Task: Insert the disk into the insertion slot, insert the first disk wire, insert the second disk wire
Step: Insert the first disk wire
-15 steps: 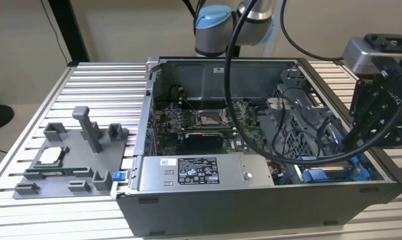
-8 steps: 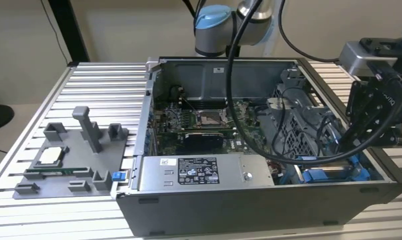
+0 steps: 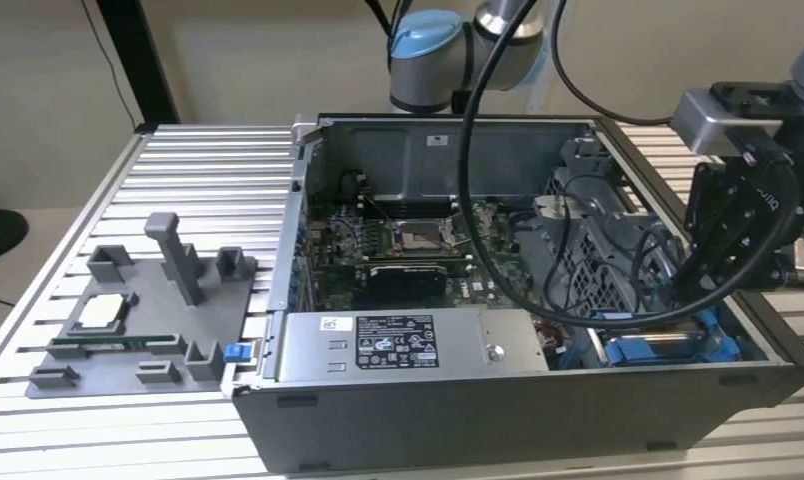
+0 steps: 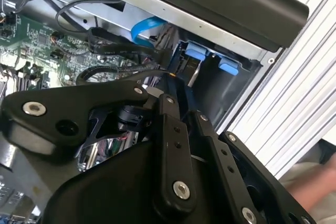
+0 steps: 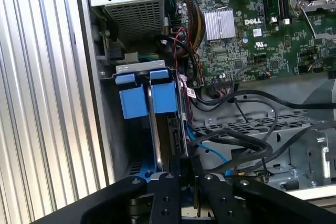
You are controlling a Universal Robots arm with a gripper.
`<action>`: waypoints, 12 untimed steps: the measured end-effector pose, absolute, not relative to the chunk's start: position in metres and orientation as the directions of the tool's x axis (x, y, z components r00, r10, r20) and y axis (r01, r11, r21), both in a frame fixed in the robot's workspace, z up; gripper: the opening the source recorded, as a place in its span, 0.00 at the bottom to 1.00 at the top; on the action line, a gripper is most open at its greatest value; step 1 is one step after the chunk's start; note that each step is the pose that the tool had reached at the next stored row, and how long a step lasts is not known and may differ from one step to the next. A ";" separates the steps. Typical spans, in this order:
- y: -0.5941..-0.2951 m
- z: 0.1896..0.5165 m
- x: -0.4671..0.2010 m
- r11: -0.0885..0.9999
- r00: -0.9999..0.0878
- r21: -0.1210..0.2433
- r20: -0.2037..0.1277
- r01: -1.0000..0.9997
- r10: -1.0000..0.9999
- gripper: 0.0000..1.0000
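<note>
Disk [image 5: 134,103], blue carrier and all, stands on edge in the insertion slot [image 5: 134,68], tucked into the corner of the open computer case [image 3: 509,420] just beside the power-supply box [image 3: 402,345]. From where the exterior view looks, that box carries a white label with dense black print and small marks. The first wrist view catches white lettering on the green motherboard [image 5: 252,30], near a little silver heat sink [image 5: 219,24].

The gripper [image 5: 181,163] hangs down inside the case right at the disk's end. Its fingers [image 5: 167,182] are drawn close together with hardly a gap. Something dark sits at their tips, but I cannot tell whether they pinch it.

The first wrist view looks along the disk's thin silver edge between the two blue carrier plates. Black cables [image 5: 247,145] loop over a perforated grey cage [image 5: 247,121] next to it. The second wrist view shows the two blue tabs [image 4: 195,54] from the other side, and a flat blue cable [image 4: 147,27] curling above the fingertips.

The exterior view takes in the ribbed metal table [image 3: 202,170]. On it a grey fixture [image 3: 149,320] holds a processor chip and a green memory stick, well apart from the case. The arm [image 3: 429,50] rises behind the case.
</note>
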State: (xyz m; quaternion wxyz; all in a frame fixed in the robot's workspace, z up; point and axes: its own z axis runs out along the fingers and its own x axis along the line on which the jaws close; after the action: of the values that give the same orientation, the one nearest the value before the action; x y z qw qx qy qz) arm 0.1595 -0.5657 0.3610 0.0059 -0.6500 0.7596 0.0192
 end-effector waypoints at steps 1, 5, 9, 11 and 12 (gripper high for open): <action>-0.565 0.360 0.160 0.146 -0.147 0.021 -0.034 -0.989 -0.989 0.00; -0.565 0.359 0.161 0.125 -0.126 0.022 -0.034 -0.992 -0.991 0.00; -0.565 0.359 0.161 0.125 -0.126 0.022 -0.034 -0.992 -0.991 0.00; -0.565 0.359 0.161 0.125 -0.126 0.022 -0.034 -0.992 -0.991 0.00; -0.565 0.359 0.161 0.125 -0.126 0.022 -0.034 -0.992 -0.991 0.00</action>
State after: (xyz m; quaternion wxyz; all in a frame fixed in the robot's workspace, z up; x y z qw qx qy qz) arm 0.1611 -0.5647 0.3586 0.0056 -0.6611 0.7501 0.0193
